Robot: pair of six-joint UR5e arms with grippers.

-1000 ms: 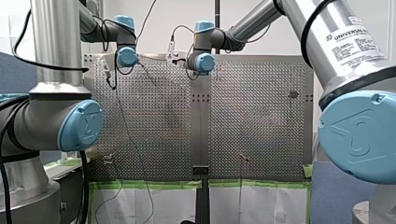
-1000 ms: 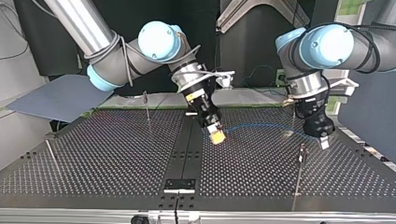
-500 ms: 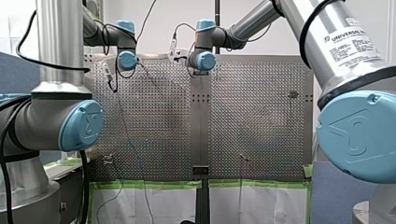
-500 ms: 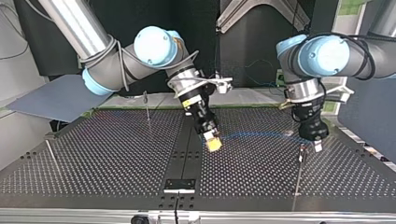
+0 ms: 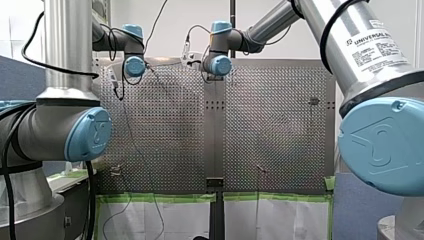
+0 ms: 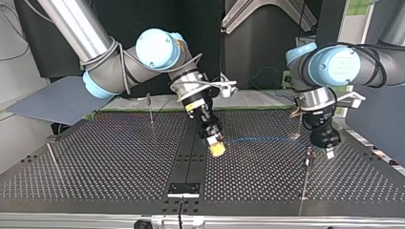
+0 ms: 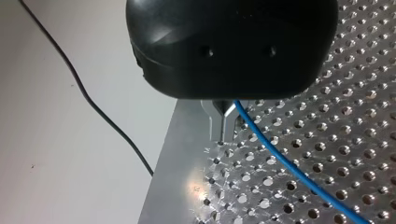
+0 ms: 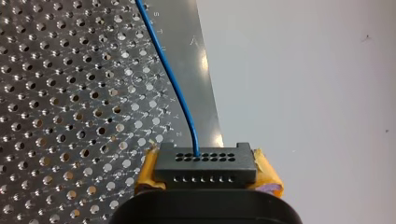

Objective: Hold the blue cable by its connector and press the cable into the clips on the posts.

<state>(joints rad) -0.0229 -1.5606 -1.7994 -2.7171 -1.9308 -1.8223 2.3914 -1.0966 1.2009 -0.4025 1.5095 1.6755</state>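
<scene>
In the right wrist view a black connector (image 8: 205, 164) sits clamped between yellow pads (image 8: 145, 176) of my right gripper (image 8: 208, 171), which is shut on it. The blue cable (image 8: 173, 84) leaves the connector's holes and runs over the perforated table. Across the top view the blue cable (image 6: 260, 139) hangs from my right gripper (image 6: 217, 149) to my left gripper (image 6: 328, 151). My left gripper (image 7: 225, 111) has its metal fingers shut on the blue cable (image 7: 285, 164). It hovers close beside the top of a thin post (image 6: 308, 156) at the top view's right.
Two more posts stand at the top view's left, one far (image 6: 150, 109) and one near the table's edge (image 6: 52, 160). A dark strip (image 6: 191, 160) divides the table (image 6: 105, 162). A thin black wire (image 7: 88, 100) hangs beyond the table edge.
My left gripper has come down and towards the post at the top view's right, carrying the cable. My right gripper has sunk a little lower with the connector.
</scene>
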